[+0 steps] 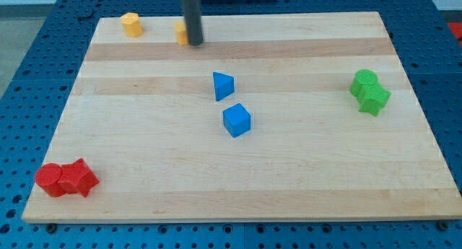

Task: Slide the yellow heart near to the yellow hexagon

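Two yellow blocks sit near the view's top left of the wooden board. The left one looks like the yellow hexagon. The other yellow block, likely the heart, is partly hidden behind my rod. My tip rests on the board right against this block's right side. The two yellow blocks are apart, with a gap of about one and a half block widths between them.
A blue triangle and a blue cube lie near the board's middle. Two green blocks touch at the view's right. Two red blocks touch at the bottom left corner.
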`<state>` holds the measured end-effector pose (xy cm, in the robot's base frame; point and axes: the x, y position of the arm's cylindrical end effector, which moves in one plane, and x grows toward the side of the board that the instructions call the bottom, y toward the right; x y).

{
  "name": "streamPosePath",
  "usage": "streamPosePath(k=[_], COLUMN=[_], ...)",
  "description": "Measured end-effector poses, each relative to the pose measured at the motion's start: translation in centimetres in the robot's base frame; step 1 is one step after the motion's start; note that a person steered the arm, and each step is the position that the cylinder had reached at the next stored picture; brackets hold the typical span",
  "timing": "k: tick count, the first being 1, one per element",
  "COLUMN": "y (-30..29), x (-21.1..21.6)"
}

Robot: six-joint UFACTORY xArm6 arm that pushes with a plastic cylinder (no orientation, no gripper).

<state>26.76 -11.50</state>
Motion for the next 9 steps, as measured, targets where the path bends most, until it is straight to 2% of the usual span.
streamPosePath(k=[2, 5, 6, 9], y=[-5.4, 2.3, 2.8, -3.7], x=[-1.1, -1.2, -3.1, -4.5])
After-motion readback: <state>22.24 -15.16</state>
